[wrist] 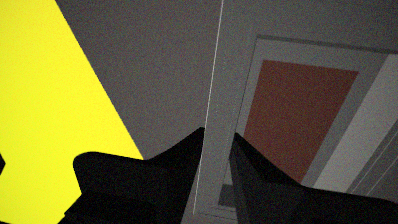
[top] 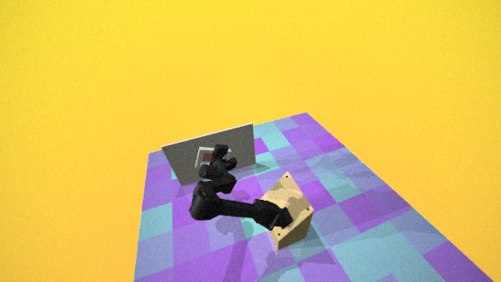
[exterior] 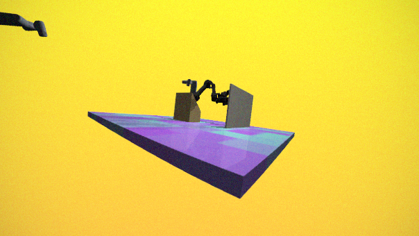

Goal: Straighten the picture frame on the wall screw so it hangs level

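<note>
The picture frame (top: 206, 148) (wrist: 230, 90), pale with a red-brown picture, is against the grey wall panel (top: 240, 138) (exterior: 239, 107) (wrist: 130, 55). In the top view its top edge does not run parallel to the panel's top edge: its left end sits higher relative to the panel than its right end. My gripper (top: 227, 155) (exterior: 226, 98) (wrist: 220, 132) is shut on one side bar of the frame, a fingertip on either side of the bar in the wrist view. The arm covers much of the frame in the top view. The screw and the back strip are hidden.
The arm rises from a wooden block (top: 298, 232) (exterior: 182, 107) on the purple and turquoise table (top: 158, 220) (exterior: 229, 153), facing the panel. The panel stands upright near the table's edge. A dark jointed part (exterior: 41, 28) shows at the upper left of the exterior view.
</note>
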`<move>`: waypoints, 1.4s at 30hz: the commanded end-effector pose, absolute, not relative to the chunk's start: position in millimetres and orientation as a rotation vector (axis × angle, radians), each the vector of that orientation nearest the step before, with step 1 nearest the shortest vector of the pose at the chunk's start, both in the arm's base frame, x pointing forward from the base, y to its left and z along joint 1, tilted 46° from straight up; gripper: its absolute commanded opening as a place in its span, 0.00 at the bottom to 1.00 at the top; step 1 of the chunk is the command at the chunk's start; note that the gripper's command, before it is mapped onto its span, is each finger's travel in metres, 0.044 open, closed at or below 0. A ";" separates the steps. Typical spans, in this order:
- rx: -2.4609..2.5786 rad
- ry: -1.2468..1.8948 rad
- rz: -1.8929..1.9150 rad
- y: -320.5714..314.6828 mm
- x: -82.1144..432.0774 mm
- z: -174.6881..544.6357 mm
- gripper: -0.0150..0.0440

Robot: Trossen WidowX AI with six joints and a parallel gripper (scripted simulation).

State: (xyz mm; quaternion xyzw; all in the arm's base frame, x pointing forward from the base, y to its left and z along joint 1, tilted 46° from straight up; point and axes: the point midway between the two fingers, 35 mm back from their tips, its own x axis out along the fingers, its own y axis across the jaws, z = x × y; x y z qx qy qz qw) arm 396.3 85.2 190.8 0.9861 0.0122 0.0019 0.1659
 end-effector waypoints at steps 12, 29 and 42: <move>2.809 0.028 0.010 86.9 396.4 190.7 0.25; 2.778 0.027 0.009 88.0 396.3 190.6 0.25; 2.689 0.026 0.009 88.0 396.3 190.8 0.25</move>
